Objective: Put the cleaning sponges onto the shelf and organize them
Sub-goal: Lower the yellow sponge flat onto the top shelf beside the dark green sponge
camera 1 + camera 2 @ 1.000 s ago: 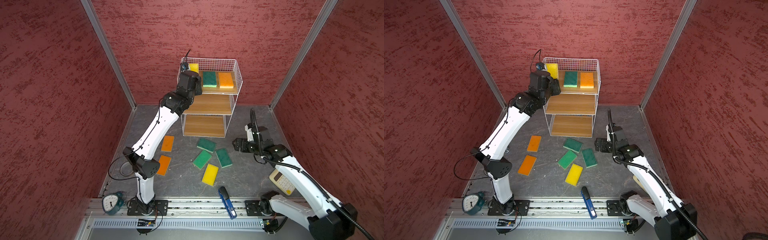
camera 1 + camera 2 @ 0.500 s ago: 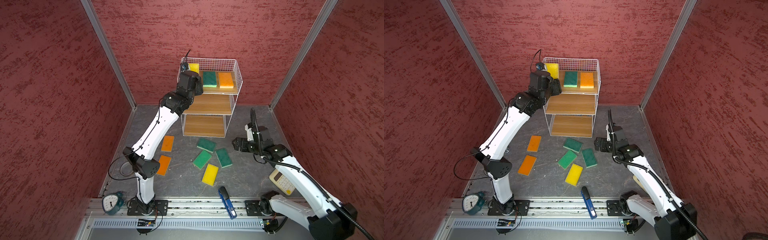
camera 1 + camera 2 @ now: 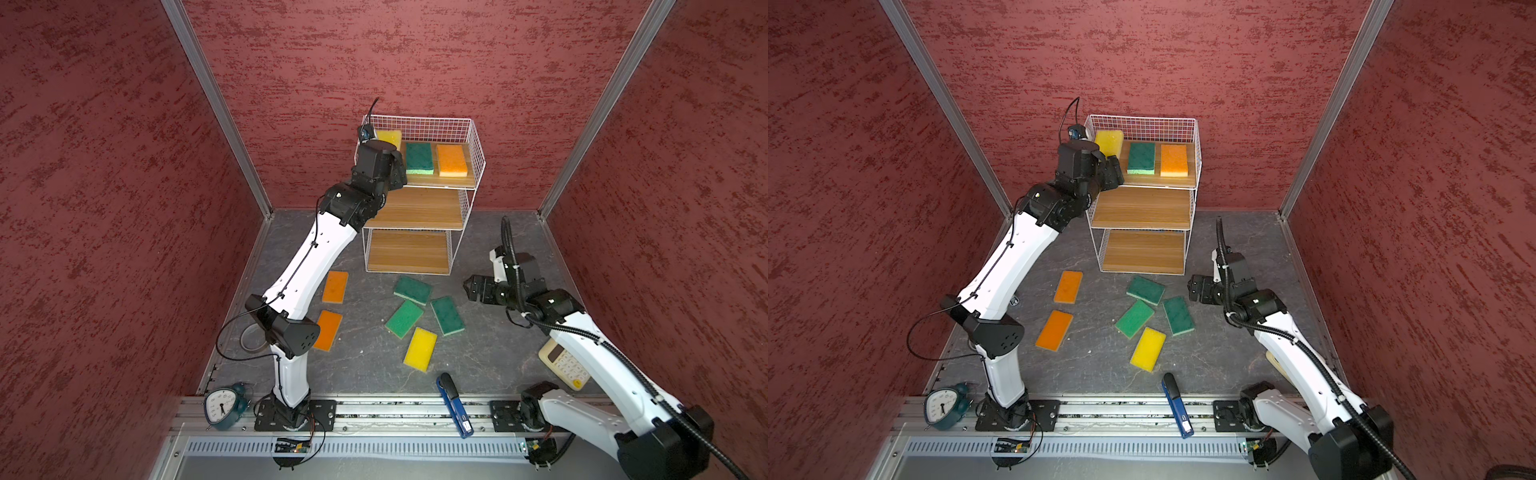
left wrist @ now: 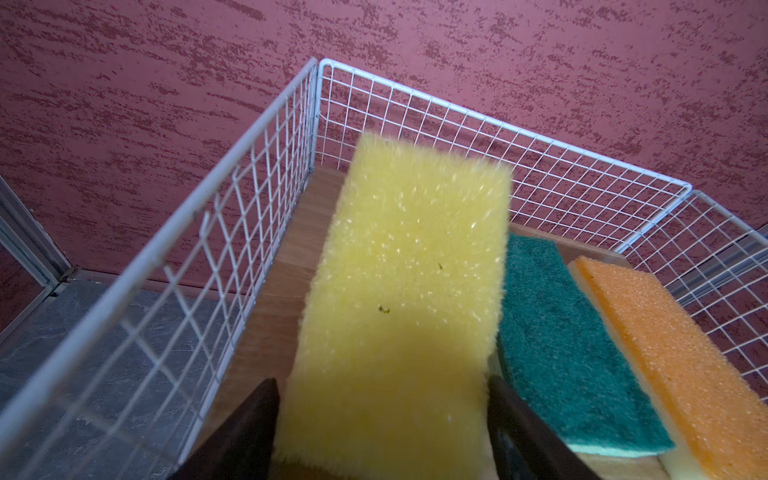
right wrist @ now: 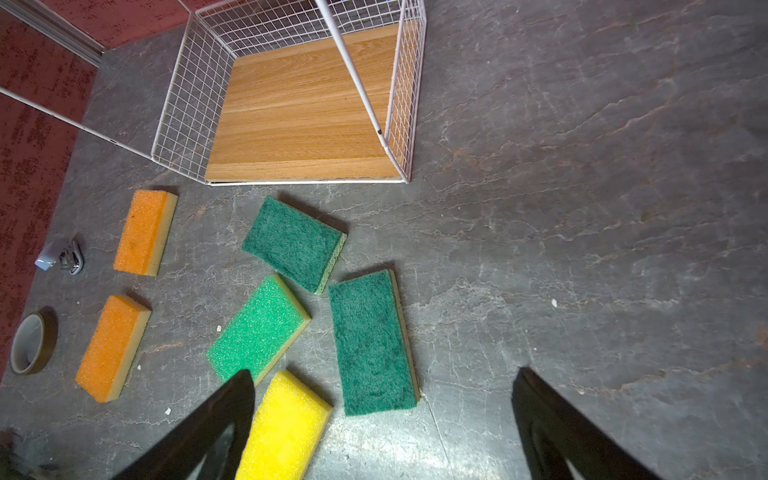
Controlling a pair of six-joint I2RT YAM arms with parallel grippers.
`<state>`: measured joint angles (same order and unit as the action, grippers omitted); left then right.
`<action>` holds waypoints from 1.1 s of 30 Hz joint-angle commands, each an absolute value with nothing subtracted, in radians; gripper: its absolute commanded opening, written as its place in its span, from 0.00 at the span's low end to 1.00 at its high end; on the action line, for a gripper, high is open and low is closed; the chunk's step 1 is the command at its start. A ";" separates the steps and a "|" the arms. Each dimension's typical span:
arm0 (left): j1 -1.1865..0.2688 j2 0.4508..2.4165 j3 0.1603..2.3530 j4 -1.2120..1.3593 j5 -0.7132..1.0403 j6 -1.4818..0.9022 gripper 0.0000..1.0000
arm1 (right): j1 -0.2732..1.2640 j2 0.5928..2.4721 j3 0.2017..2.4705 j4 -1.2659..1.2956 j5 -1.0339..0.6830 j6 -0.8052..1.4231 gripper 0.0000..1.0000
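Up on the top board of the shelf (image 3: 473, 137), a yellow sponge (image 4: 411, 257) sits between the fingers (image 4: 249, 424) of the left gripper (image 4: 381, 380), beside the green sponge (image 4: 552, 332), likely to make a neat row; squeezing or not, nobody can tell, while the right gripper (image 5: 384, 371) waits below, fingers wide apart.

A teal alarm clock (image 3: 222, 406) is lying at the front left corner of the tabletop (image 3: 490, 232), a blue-and-black tool (image 3: 455, 406) is resting across the front rail (image 3: 374, 411), a beige calculator (image 3: 565, 365) is sitting at the right, and a tape roll (image 5: 31, 341) is lying near the left edge.
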<state>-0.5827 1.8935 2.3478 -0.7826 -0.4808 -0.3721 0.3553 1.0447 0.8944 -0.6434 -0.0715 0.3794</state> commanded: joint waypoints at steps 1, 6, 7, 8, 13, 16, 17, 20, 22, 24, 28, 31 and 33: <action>-0.576 1.909 2.373 -0.828 -0.500 -0.398 0.79 | 0.345 1.034 0.877 -0.610 -0.093 0.388 0.97; -0.577 1.910 2.373 -0.833 -0.498 -0.405 0.79 | 0.345 1.038 0.875 -0.607 -0.091 0.391 0.97; -0.577 1.908 2.373 -0.834 -0.495 -0.407 0.79 | 0.345 1.039 0.874 -0.606 -0.091 0.391 0.97; -0.577 1.906 2.373 -0.835 -0.490 -0.409 0.79 | 0.345 1.040 0.875 -0.605 -0.091 0.391 0.97; -0.575 1.888 2.367 -0.832 -0.464 -0.419 0.79 | 0.345 1.047 0.878 -0.603 -0.091 0.390 0.97; -0.569 1.880 2.363 -0.833 -0.447 -0.434 0.78 | 0.346 1.051 0.880 -0.600 -0.096 0.391 0.97; -0.566 1.877 2.359 -0.831 -0.439 -0.441 0.78 | 0.345 1.051 0.879 -0.599 -0.097 0.392 0.97; -0.557 1.853 2.319 -0.796 -0.401 -0.460 0.78 | 0.345 1.046 0.876 -0.597 -0.098 0.394 0.97; -0.547 1.831 2.282 -0.764 -0.368 -0.476 0.77 | 0.345 1.042 0.875 -0.599 -0.101 0.396 0.97; -0.534 1.818 2.257 -0.744 -0.333 -0.495 0.76 | 0.346 1.037 0.874 -0.602 -0.101 0.396 0.97; -0.520 1.808 2.243 -0.734 -0.292 -0.514 0.76 | 0.344 1.031 0.874 -0.605 -0.100 0.396 0.97; -0.518 1.807 2.243 -0.730 -0.266 -0.512 0.75 | 0.344 1.027 0.872 -0.604 -0.101 0.399 0.97; -0.516 1.807 2.243 -0.726 -0.253 -0.515 0.75 | 0.345 1.025 0.870 -0.603 -0.101 0.400 0.97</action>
<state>-0.5282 1.8206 2.2551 -0.7368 -0.2935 -0.5007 0.3553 1.0458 0.8806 -0.6250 -0.0937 0.3904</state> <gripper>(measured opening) 0.752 0.973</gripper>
